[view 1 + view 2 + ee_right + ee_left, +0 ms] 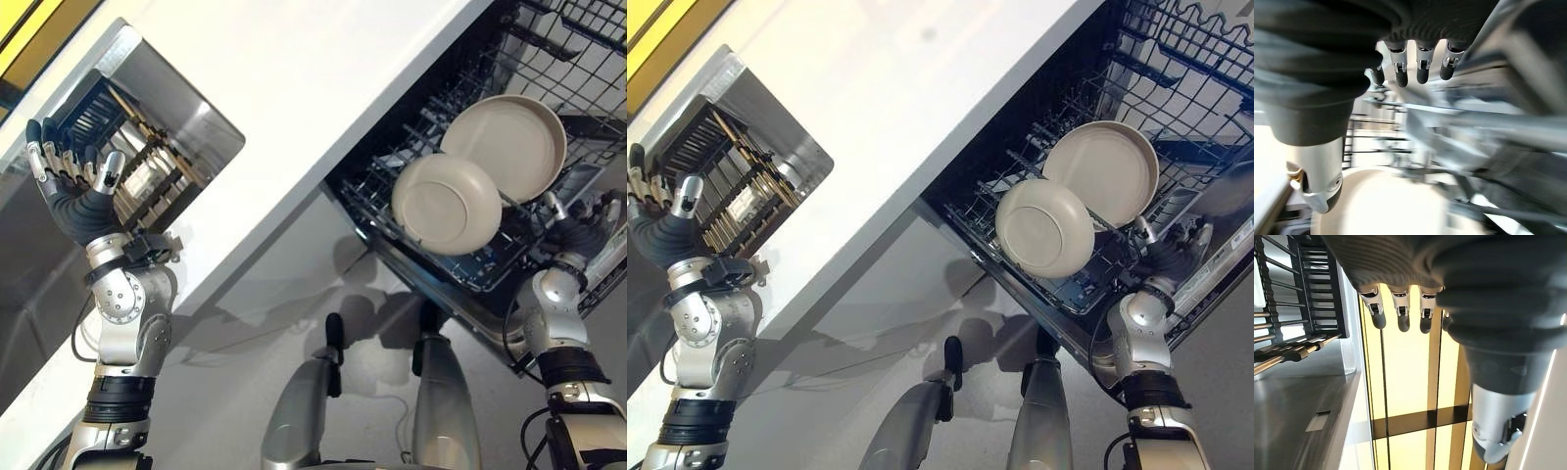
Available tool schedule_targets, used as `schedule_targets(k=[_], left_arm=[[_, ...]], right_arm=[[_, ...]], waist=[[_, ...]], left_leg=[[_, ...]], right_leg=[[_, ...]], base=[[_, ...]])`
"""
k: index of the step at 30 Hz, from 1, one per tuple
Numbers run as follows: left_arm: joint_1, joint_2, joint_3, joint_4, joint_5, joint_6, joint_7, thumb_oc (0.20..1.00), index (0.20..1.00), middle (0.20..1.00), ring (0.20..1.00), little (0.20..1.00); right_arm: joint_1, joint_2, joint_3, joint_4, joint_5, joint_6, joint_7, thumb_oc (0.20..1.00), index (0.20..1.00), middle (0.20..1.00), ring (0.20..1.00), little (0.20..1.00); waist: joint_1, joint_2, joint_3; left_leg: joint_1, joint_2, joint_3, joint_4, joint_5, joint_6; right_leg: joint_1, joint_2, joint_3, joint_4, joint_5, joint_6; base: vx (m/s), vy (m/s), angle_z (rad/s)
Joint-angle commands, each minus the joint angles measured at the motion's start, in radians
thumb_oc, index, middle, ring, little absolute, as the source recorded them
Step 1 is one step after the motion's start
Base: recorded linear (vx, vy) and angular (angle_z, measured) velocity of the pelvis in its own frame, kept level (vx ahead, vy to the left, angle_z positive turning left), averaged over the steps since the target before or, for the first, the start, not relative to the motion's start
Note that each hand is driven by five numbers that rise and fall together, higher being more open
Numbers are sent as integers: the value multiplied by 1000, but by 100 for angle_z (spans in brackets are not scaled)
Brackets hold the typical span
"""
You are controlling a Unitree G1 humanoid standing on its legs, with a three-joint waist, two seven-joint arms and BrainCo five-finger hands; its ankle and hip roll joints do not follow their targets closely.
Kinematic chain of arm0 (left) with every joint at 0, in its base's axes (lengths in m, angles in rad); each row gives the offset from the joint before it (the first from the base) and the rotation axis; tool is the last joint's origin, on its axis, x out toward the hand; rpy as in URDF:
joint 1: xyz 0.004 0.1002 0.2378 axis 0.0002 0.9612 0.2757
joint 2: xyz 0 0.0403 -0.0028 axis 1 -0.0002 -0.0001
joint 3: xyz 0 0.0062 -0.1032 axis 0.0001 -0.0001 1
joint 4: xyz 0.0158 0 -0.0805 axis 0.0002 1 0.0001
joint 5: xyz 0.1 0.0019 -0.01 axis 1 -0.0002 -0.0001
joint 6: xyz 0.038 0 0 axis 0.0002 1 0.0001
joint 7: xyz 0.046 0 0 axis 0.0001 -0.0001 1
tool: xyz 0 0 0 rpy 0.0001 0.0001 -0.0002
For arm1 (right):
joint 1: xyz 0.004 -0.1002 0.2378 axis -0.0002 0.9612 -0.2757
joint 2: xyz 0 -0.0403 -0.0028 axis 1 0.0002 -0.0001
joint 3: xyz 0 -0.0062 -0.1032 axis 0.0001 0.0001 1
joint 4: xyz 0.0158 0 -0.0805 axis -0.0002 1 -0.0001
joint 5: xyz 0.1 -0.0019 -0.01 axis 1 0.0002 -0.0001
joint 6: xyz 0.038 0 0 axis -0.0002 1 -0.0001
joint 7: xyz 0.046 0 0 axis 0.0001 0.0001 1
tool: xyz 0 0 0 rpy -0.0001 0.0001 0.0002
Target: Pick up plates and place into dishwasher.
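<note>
We are looking down on a long white counter [323, 108] running across the scene, smooth and flat, with a steel sink [201, 117] sunk into it on our left and a dark slatted drying rack [118, 147] sitting inside the basin. To our right the dishwasher [470, 284] is standing open, its black wire rack [578, 39] pulled out. Two round, matte cream plates are sitting on edge in that rack: the bigger plate [509, 145] is leaning behind, and the smaller plate [446, 204] is overlapping its lower left rim, its underside with the raised foot ring facing us. Our left hand [73, 191] is hovering over the sink with fingers straight and loosely spread, holding nothing. Our right hand [578, 235] is sitting at the rack's near edge just beside the plates; its fingers are hanging relaxed and empty in the right wrist view.
</note>
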Motion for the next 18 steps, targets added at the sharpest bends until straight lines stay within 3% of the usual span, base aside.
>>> schedule_targets(k=[1,5,18], left_arm=[[-5,-4,33,90,37,-49,-1,1000,1000,1000,1000,1000],[-6,-14,24,85,34,-49,-4,1000,1000,1000,1000,1000],[-13,-30,1,64,44,-46,11,1000,1000,1000,1000,1000]], right_arm=[[-35,-2,-19,10,42,-86,29,1000,1000,1000,1000,1000],[-66,3,-8,27,66,-94,84,1000,1000,1000,1000,1000],[-114,58,77,-103,-18,-96,172,1000,1000,1000,1000,1000]], waist=[[18,-27,37],[26,-12,37],[51,-21,37]], left_leg=[[-80,-48,8,162,-71,28],[-101,-60,14,166,-69,33],[-142,-78,5,156,-57,40]], right_leg=[[76,-53,60,-154,57,48],[48,-67,66,-145,59,54],[4,-86,67,-165,91,74]], base=[[31,118,8],[5,83,8],[-6,48,-1]])
